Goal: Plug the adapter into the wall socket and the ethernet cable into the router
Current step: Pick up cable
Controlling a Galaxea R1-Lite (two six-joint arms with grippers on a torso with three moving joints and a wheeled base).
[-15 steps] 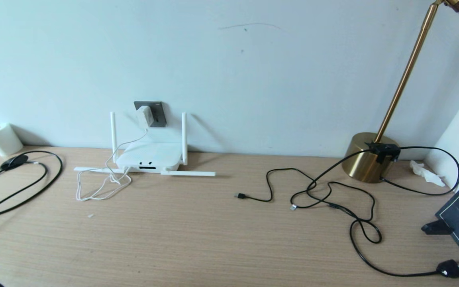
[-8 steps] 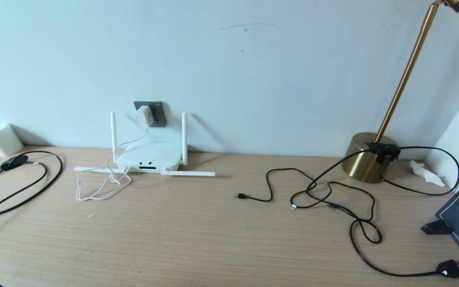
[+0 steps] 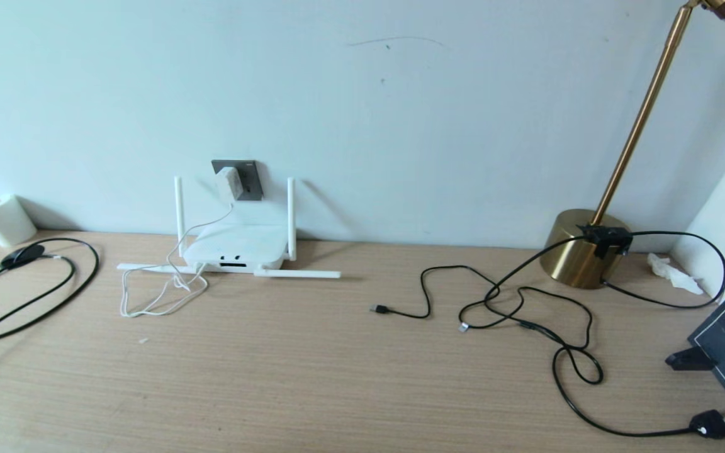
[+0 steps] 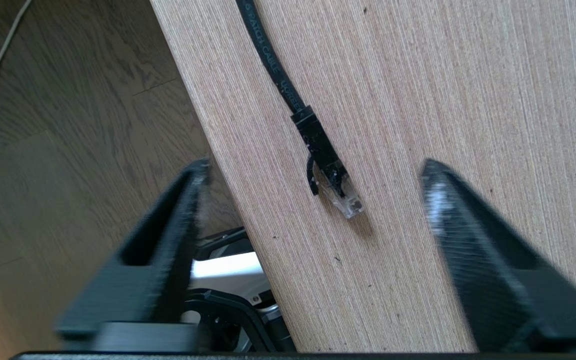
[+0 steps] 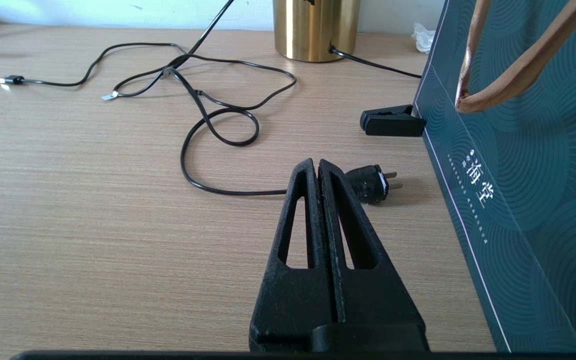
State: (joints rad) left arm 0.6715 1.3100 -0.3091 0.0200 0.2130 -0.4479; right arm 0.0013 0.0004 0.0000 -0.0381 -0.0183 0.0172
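My left jaws point(image 4: 313, 172) stand wide apart above the ethernet cable point(image 4: 318, 145), straddling its plug right by the desk point(image 4: 468, 100) edge. If I close off-centre, I judge the plug could skid over that edge, or I could crush its thin latch. My right jaws point(image 5: 318, 167) are pressed together, empty, near the desk's right end. The adapter point(image 3: 228, 182) already sits in the wall socket point(image 3: 248, 180) behind the router point(image 3: 236, 246). The cable is thin and black with a small clear plug.

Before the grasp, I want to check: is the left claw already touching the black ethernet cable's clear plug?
Apart. The left wrist view shows the left claw open, bare wooden desk between each finger and the clear plug.
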